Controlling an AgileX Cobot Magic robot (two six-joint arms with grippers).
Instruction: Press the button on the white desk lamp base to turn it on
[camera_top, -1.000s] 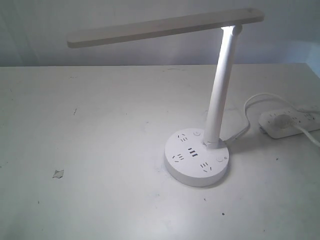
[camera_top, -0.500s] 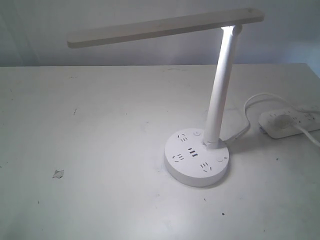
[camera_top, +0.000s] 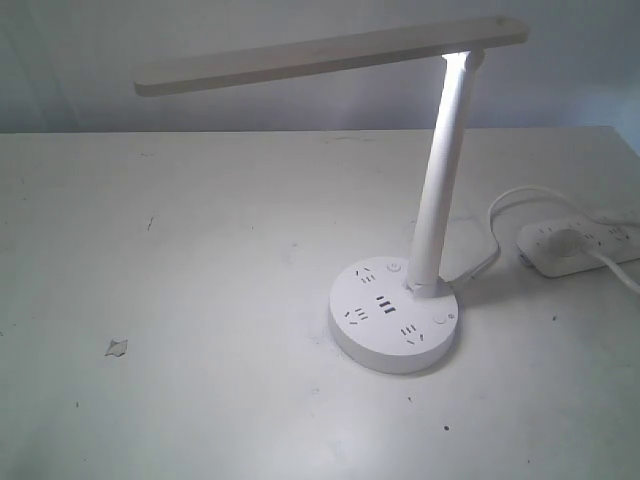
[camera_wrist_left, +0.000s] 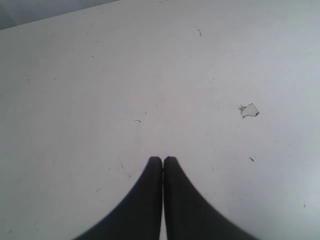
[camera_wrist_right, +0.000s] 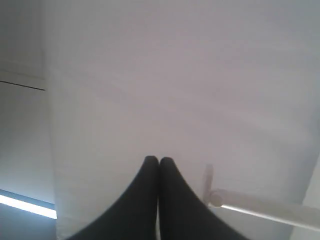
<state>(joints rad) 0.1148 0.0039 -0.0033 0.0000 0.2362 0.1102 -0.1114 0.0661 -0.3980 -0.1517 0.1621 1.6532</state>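
The white desk lamp stands on the table right of centre, its slim pole (camera_top: 440, 180) slanting up to the long flat head (camera_top: 330, 55). The pole's top under the head is brightly lit. The white desk lamp base (camera_top: 393, 315) is a thick round disc with dark socket slots, USB ports and two small round buttons (camera_top: 395, 268) (camera_top: 440, 321). Neither gripper shows in the exterior view. My left gripper (camera_wrist_left: 163, 159) is shut and empty over bare tabletop. My right gripper (camera_wrist_right: 159, 160) is shut and empty, facing a pale wall, with the lamp's bar head (camera_wrist_right: 265, 206) beside it.
An oblong white power strip (camera_top: 580, 245) lies at the right edge of the table, with a plug in it and white cables curving toward the lamp. A small torn scrap (camera_top: 117, 347) (camera_wrist_left: 249, 110) lies on the table at the left.
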